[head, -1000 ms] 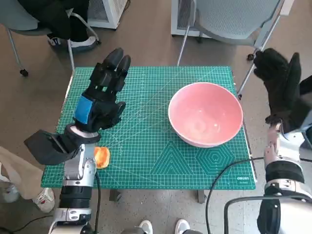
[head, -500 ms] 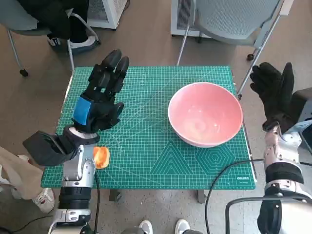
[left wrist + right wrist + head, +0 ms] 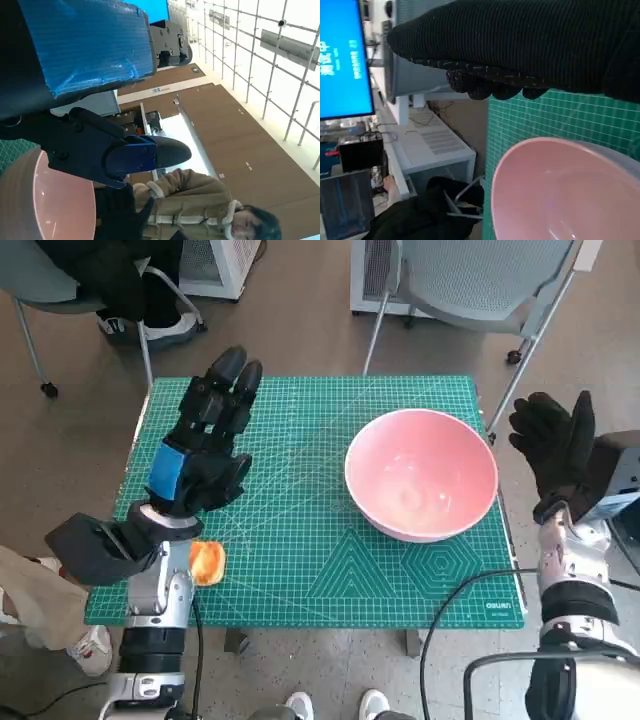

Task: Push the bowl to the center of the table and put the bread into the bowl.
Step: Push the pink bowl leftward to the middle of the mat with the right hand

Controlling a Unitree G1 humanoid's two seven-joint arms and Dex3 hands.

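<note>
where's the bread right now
In the head view the bread lies near the green mat's front left corner, beside the left forearm and far from the pink bowl.

Black left hand point(image 3: 205, 445) with blue tape, knitted-gloved right hand point(image 3: 560, 455), pale forearms, seemingly black cable

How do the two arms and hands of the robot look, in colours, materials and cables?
The left hand is black and blocky, with blue tape across its back. The right hand wears a black knitted glove. Both forearms are pale silver-grey with black bands; a black cable loops beside the right forearm.
</note>
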